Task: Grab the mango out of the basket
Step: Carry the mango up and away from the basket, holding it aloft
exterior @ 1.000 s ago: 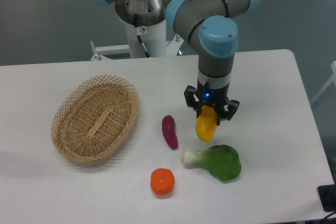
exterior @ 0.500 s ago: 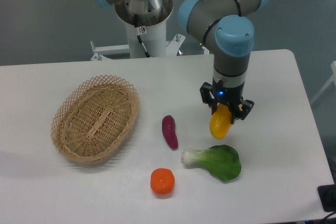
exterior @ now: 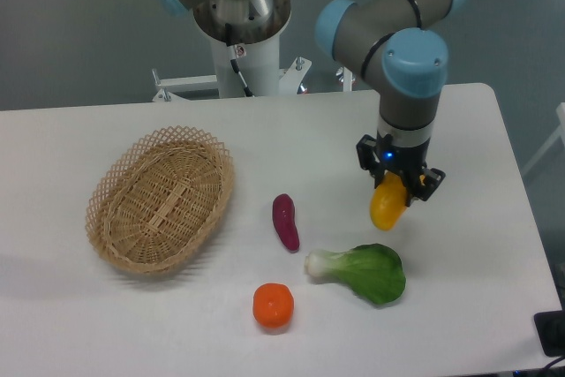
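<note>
So the gripper (exterior: 396, 188) is clamped on the mango's (exterior: 387, 207) top end, letting it dangle nose-down over the table (exterior: 494, 245), well right of the wicker basket (exterior: 161, 198), which sits with nothing in it. Looks like a carry. The mango's smooth and yellow-orange, hanging just above the bok choy (exterior: 364, 271).

Robotics lab: pedestal-mounted arm (exterior: 388, 33), plain white table (exterior: 494, 253), bare grey floor (exterior: 79, 33).
</note>
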Robot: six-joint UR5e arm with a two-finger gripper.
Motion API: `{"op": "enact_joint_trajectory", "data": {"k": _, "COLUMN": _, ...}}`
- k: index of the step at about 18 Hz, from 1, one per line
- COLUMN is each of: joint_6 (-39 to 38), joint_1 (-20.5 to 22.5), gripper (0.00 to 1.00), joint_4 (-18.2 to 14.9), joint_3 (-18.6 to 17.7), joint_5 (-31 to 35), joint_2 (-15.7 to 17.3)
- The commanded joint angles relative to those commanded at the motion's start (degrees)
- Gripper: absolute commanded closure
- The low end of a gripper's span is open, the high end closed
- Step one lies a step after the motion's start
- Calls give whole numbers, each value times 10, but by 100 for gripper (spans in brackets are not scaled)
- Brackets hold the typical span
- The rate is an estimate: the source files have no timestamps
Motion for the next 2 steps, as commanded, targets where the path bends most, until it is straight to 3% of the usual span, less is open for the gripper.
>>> {"op": "enact_joint_trajectory", "data": {"k": 2, "joint_6": 0, "joint_1": -1, "gripper": 45, "joint_4": 0, "joint_3": -1, "joint_5": 0, "joint_2": 0}}
